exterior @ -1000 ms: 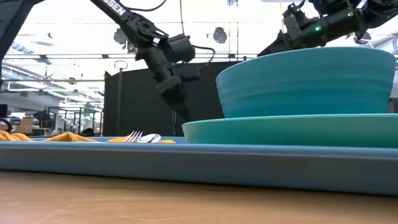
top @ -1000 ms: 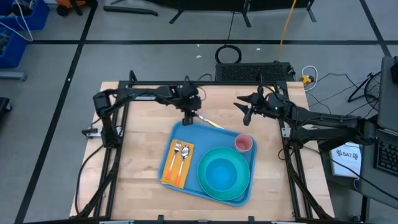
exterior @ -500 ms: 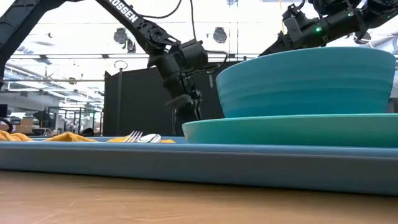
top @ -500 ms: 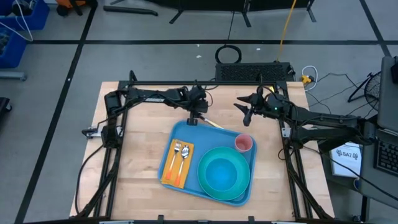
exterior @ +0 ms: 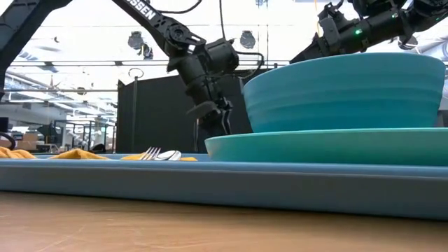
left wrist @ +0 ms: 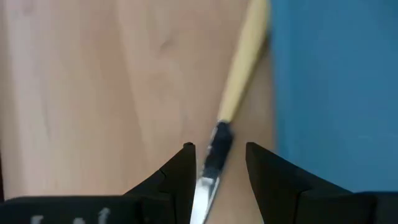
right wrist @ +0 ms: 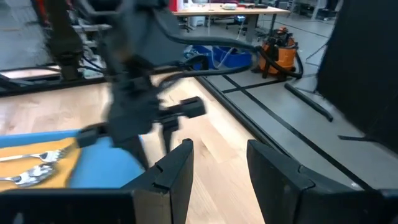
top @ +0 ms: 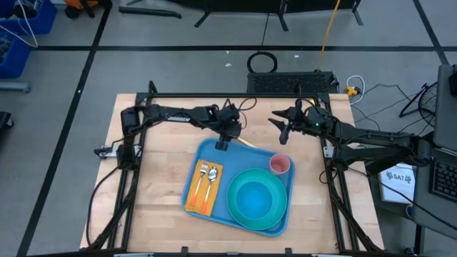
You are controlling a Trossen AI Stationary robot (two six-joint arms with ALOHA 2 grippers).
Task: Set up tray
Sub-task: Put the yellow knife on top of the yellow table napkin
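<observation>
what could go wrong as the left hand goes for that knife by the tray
The left hand straddles the thin wooden-handled knife, which lies on the bare table right beside the large blue plastic tray's rim. Closing could nudge it under or against the rim. The slim handle may also pivot or slip once lifted.

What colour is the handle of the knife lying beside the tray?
Pale yellow-tan, on the knife next to the blue tray; left wrist view shows it best.

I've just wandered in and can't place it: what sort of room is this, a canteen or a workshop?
Most likely a robotics lab or workshop, not a canteen. Two dark robot arms are mounted on a frame around a wooden table, cables lie on the grey floor, and the room behind holds desks and an orange shop vacuum.
</observation>
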